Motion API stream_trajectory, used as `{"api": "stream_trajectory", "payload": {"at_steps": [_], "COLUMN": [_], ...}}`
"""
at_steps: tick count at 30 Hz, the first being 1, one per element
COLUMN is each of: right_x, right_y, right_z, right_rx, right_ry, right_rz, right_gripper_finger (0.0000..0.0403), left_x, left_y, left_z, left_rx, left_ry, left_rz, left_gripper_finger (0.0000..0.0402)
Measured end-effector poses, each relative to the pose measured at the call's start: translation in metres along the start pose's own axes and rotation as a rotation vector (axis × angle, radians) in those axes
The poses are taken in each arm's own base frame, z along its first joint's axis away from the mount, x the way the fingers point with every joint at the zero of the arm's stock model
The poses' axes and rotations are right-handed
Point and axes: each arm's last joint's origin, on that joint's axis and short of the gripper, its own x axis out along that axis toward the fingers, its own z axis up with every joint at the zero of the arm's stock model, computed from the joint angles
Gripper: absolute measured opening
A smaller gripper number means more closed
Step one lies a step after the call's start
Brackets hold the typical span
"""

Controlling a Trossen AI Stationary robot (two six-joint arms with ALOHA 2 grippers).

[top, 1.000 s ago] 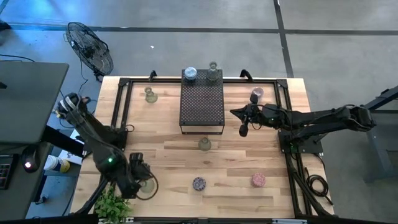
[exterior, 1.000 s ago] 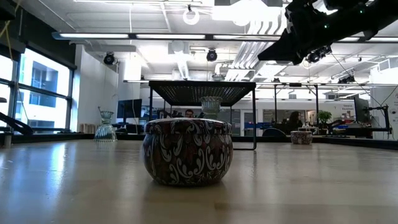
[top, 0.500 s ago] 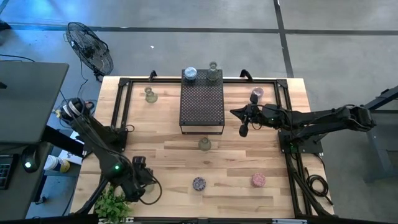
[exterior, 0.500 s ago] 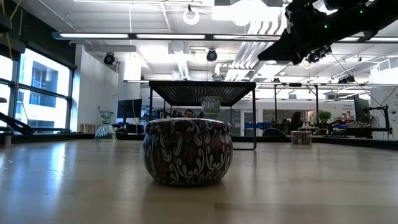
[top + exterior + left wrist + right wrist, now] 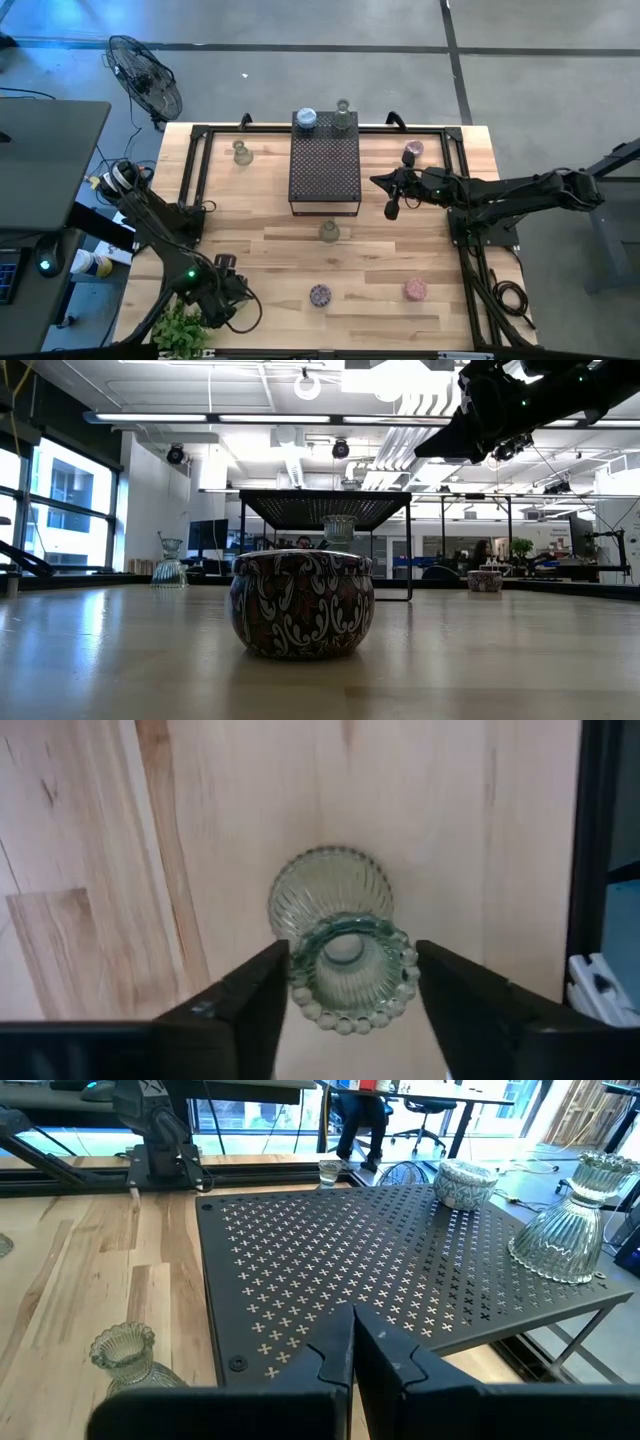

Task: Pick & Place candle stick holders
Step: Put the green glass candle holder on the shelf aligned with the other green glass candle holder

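One greenish candle stick holder [image 5: 343,940] is seen at the desk's [image 5: 260,250] near-left corner, bracketed by the left gripper [image 5: 350,1005], fingers spread and apparently not yet bearing on the beaded rim; a slip on ribbed glass is judged likely; right gripper [image 5: 350,1350] is pressed together, empty, beside the black stand [image 5: 400,1260].

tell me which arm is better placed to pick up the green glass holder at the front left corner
Left. The left gripper already straddles the green glass holder, fingers open on either side. The right gripper hangs shut beside the black stand, far from that corner.
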Motion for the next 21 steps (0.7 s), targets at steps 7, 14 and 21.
{"api": "stream_trajectory", "payload": {"at_steps": [7,14,21], "right_x": [0.0,0.0,0.0], "right_y": [0.0,0.0,0.0], "right_z": [0.0,0.0001,0.0001], "right_rx": [0.0,0.0,0.0], "right_ry": [0.0,0.0,0.0], "right_rz": [0.0,0.0,0.0], "right_gripper_finger": [0.0,0.0,0.0], "left_x": [-0.0062,-0.0063,-0.0026], "left_y": [-0.0025,-0.0001,-0.0009], "left_z": [0.0044,0.0029,0.0038], "left_rx": [0.02,-0.003,0.0], "left_ry": [-0.033,-0.029,-0.026], "left_rz": [0.001,0.037,0.051], "left_gripper_finger": [0.0175,0.0246,0.0233]}}
